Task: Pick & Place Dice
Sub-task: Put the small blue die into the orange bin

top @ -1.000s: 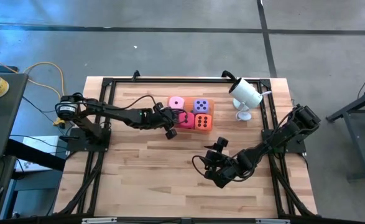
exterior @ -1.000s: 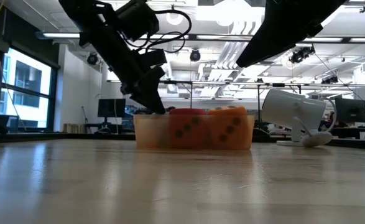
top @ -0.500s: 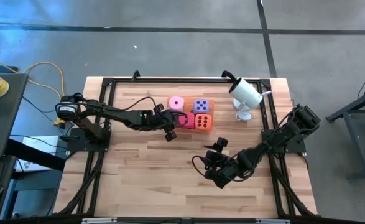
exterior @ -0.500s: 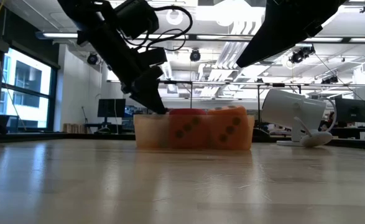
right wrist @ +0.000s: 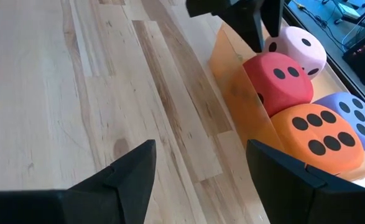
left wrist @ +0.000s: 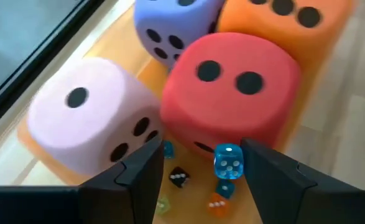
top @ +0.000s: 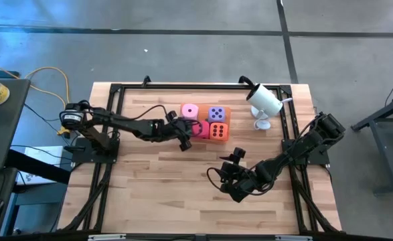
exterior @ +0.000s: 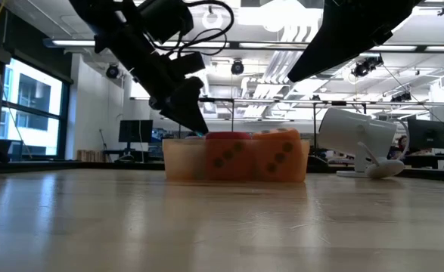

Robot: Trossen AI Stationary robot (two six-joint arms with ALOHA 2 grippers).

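On the bench (top: pixel 156 181) I see the orange tray (top: pixel 224 125) holding four dice: pink (top: pixel 190 110), purple (top: pixel 215 114), red (top: pixel 201 129), orange (top: pixel 217 130). My left gripper (left wrist: pixel 198 168) hangs over tiny dice (left wrist: pixel 227 160), jaws apart, a small blue die still at the right finger's tip. My right gripper (right wrist: pixel 198 168) waits well apart, jaws apart.

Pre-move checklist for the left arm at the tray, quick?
1. Left gripper open: ok, gap shows between the fingers.
2. Nothing held: not yet, small blue die still at the right finger's tip.
3. Red die, pink die, purple die, orange die in tray: ok.
4. Blue die clear of the fingers: not yet.
5. Right gripper away from tray: ok, open over bare table.
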